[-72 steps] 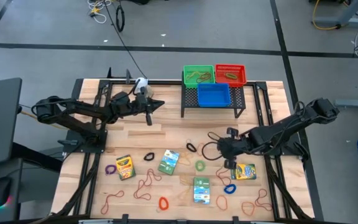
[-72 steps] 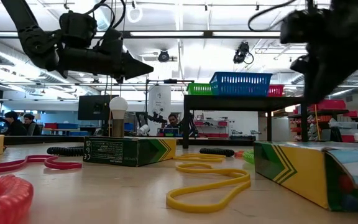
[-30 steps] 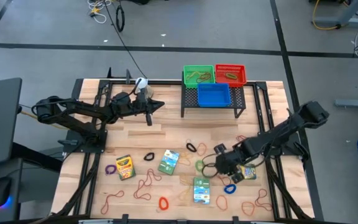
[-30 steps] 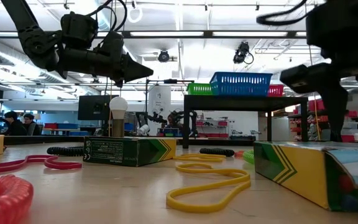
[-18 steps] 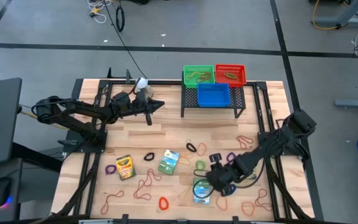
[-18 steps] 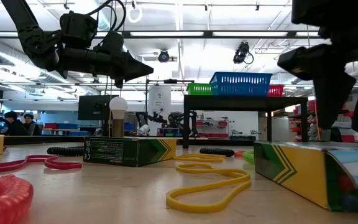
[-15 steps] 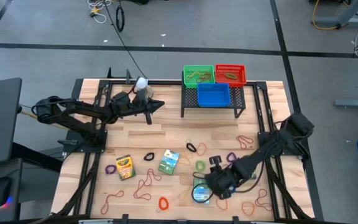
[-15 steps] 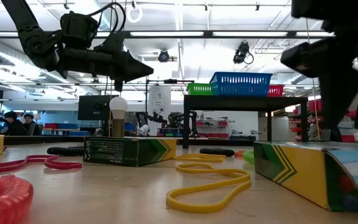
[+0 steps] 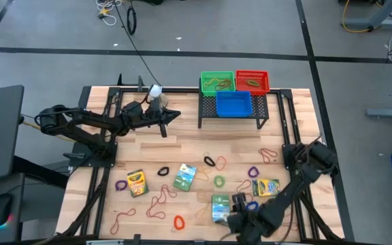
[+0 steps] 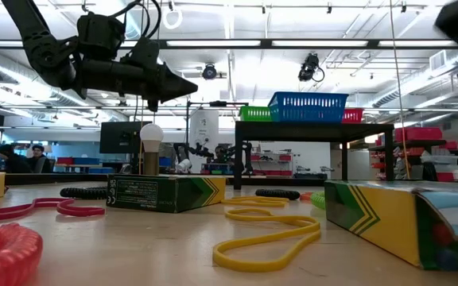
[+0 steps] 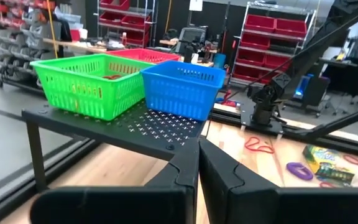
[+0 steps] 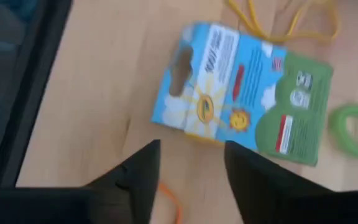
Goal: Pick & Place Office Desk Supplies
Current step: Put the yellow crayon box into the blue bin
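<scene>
Right pincer (image 9: pixel 231 219) has swung nearer the crayon box (image 9: pixel 220 207) (fingers apart).

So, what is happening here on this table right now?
A two-armed robot is sorting office supplies scattered over the wooden table. The right pincer is low at the near edge, open and empty, beside a green and blue crayon box. The left pincer is shut, holds nothing, and waits raised near the back of the table. Other crayon boxes, rubber bands and small loops lie loose. Green, red and blue baskets stand on a black rack.
</scene>
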`<action>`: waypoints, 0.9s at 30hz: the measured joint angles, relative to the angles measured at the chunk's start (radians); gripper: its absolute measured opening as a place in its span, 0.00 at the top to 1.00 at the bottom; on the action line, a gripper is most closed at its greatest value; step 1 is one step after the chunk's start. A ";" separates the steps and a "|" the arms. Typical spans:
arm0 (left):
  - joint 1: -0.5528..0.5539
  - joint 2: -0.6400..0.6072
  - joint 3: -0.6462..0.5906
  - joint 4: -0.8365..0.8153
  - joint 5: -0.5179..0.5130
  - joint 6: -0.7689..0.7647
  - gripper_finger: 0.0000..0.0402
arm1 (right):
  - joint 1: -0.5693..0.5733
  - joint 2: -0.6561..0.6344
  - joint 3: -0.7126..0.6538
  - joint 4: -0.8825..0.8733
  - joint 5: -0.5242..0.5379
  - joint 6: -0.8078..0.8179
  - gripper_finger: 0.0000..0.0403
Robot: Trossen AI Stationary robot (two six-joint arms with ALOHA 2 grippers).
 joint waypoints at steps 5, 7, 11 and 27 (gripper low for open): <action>0.000 0.000 0.000 0.000 -0.004 0.009 0.96 | 0.051 0.040 0.018 0.010 0.147 -0.034 0.37; 0.000 0.000 0.000 0.000 -0.016 0.010 0.96 | 0.063 0.058 0.015 0.015 0.183 -0.068 0.34; 0.000 0.000 0.000 -0.008 -0.022 0.010 0.96 | 0.070 0.105 0.013 0.038 0.220 -0.190 0.36; 0.000 0.000 0.000 -0.032 -0.022 -0.002 0.96 | 0.060 0.133 0.013 0.137 0.377 -0.284 0.87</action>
